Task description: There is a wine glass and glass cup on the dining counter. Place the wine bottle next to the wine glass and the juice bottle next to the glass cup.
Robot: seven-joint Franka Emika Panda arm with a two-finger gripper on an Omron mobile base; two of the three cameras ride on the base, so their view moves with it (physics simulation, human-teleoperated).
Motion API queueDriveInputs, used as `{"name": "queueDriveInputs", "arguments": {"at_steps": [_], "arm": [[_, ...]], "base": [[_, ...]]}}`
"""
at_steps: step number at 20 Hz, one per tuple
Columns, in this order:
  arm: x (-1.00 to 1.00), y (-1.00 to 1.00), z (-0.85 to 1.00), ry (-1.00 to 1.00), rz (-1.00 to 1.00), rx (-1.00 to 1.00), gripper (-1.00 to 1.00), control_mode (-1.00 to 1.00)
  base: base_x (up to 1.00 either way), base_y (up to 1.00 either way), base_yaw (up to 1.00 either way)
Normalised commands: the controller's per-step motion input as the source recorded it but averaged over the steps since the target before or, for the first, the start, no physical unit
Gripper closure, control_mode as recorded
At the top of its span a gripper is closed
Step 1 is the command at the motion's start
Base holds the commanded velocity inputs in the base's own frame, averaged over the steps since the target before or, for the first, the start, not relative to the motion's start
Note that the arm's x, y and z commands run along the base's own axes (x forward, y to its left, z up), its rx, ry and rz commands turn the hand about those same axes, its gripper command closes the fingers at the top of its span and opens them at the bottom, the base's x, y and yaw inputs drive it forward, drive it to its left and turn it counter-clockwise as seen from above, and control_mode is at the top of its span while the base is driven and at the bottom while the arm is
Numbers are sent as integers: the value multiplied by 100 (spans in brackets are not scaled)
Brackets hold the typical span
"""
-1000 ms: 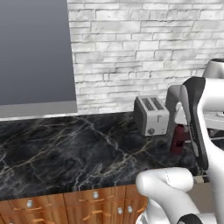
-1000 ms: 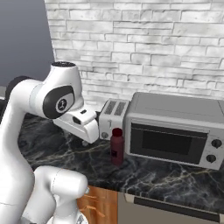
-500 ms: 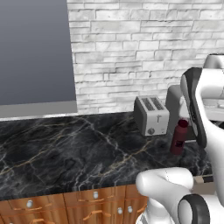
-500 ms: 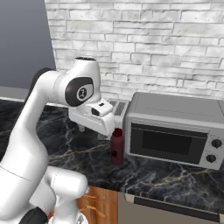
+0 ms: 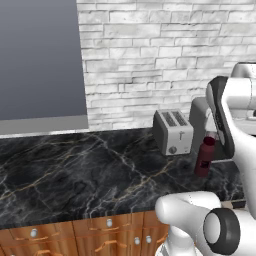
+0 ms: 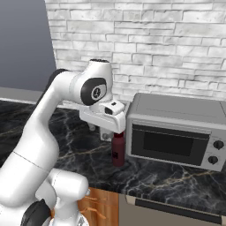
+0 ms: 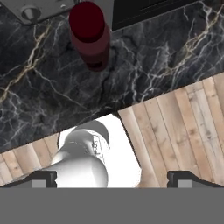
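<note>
Maroon juice bottle (image 6: 118,150), top behind hand

No readable words, numbers, brand names or signs appear anywhere. The toaster (image 5: 172,132), the toaster oven (image 6: 176,130) with its two plain knobs, and the short maroon bottle (image 6: 118,149) carry no legible markings.

Juice bottle (image 6: 118,150), toaster (image 5: 172,131), microwave (image 6: 176,131) on black counter (image 5: 75,170)

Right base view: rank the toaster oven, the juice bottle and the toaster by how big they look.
1. Toaster oven, by far the largest.
2. Juice bottle.
3. Toaster: the arm hides most of it, so its place is unsure.
</note>
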Motion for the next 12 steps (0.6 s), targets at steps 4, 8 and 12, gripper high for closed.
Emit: {"name": "queueDriveInputs", "arguments": {"at_steps": [4, 8, 12], "arm": [[31, -7, -22, -7, 7, 0, -100, -100], [31, -6, -21, -5, 6, 0, -100, -100], [26, -3, -17, -2, 4, 0, -100, -100]], "base": [[0, 0, 0], [0, 0, 0], [0, 0, 0]]}}
